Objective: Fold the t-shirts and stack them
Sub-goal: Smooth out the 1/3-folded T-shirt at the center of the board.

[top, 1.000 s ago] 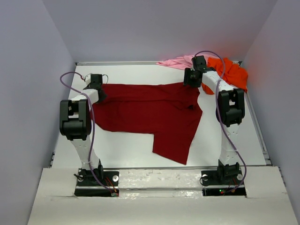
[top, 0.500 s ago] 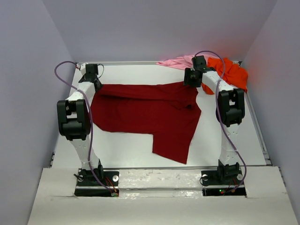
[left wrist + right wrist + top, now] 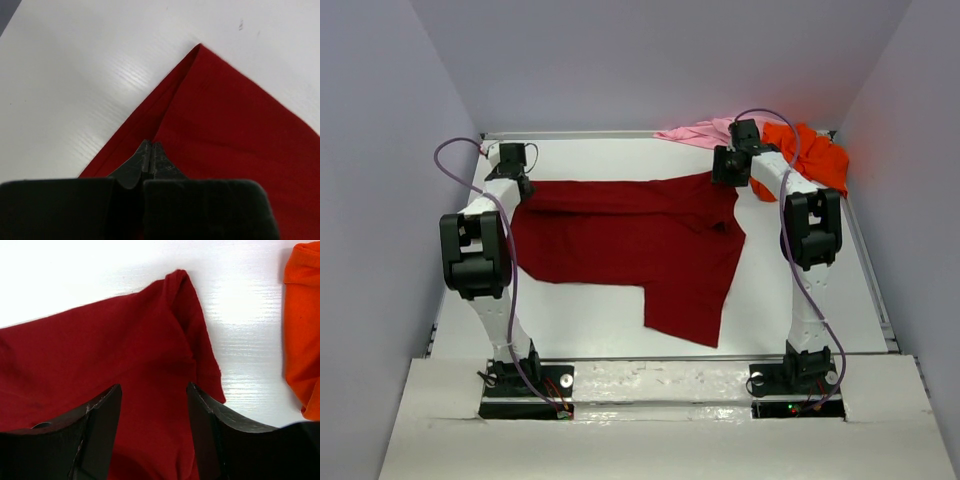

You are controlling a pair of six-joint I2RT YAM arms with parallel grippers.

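The dark red t-shirt (image 3: 630,240) lies spread over the middle of the table, with one flap hanging toward the near edge. My left gripper (image 3: 518,180) is shut on its far left corner; in the left wrist view the closed fingertips (image 3: 150,146) pinch a fold of the red cloth (image 3: 235,130). My right gripper (image 3: 728,172) is open above the shirt's far right corner (image 3: 165,330), with its jaws on either side of the cloth (image 3: 154,390). The orange t-shirt (image 3: 815,155) and the pale pink t-shirt (image 3: 695,131) lie crumpled at the back right.
The white table (image 3: 600,310) is walled by grey panels on the left, back and right. The orange t-shirt (image 3: 302,330) lies close to the right of my right gripper. Both arm bases stand at the near edge.
My left gripper has moved toward the far left corner and pulled the red shirt's left edge with it, stretching the far edge straighter. The right arm has stayed in place.
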